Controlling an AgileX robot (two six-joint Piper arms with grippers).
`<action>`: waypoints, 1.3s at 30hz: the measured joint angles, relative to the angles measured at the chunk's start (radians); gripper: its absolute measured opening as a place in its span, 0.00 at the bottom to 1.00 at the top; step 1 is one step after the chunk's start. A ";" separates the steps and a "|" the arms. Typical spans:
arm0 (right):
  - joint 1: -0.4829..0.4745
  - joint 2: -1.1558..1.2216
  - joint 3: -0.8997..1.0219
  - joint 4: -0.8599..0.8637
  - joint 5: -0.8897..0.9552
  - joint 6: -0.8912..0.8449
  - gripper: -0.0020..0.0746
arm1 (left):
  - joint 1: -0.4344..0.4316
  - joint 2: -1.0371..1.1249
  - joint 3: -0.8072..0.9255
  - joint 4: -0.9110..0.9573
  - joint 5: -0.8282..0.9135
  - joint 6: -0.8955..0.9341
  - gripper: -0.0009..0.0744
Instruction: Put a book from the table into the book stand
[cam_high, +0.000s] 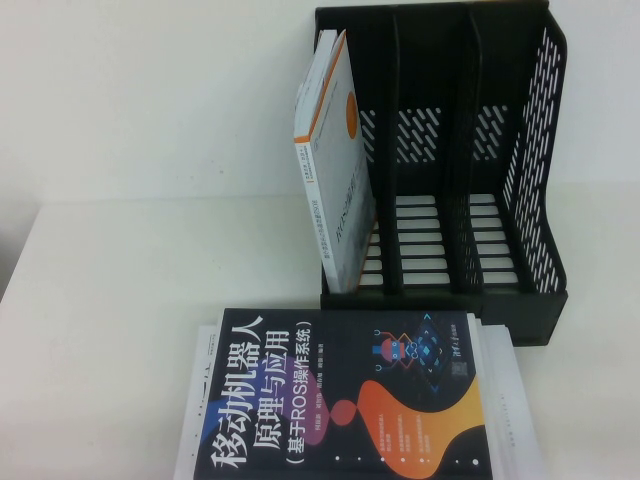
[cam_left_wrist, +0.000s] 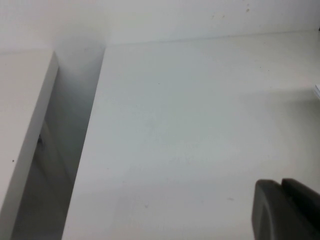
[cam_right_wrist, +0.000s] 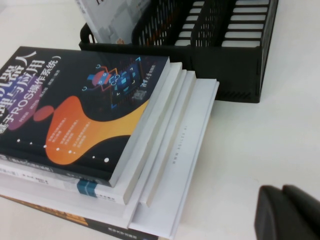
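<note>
The book (cam_high: 335, 150), a large white and pale grey paperback with an orange edge band and orange circle, already stood in the leftmost compartment of the black plastic three-slot book stand (cam_high: 540, 150). It leaned a little, its top corner poking above the rack wall, its long axis running upright, its foot down on the slotted base. The plain white table (cam_high: 110, 290) stretched wide beneath. In front of the rack lay a stack of books topped by a dark navy book with white characters (cam_high: 340, 400), flat and apart from the stand.

The right gripper (cam_right_wrist: 290, 212) hung low over bare table beside that stack, the stand well ahead of it; its fingers were shut. The left gripper (cam_left_wrist: 287, 210) sat pressed together, holding nothing, over empty tabletop near the table's edge. Judging by this, the right arm was nearer.
</note>
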 joint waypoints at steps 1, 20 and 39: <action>0.000 0.000 0.000 0.000 0.000 0.000 0.03 | 0.000 0.000 0.000 0.000 0.000 0.000 0.01; -0.001 -0.014 0.026 -0.078 -0.041 0.085 0.03 | 0.000 0.000 0.000 -0.002 0.000 0.004 0.01; -0.327 -0.230 0.371 -0.204 -0.322 0.097 0.02 | 0.000 0.000 0.000 -0.008 0.000 0.006 0.01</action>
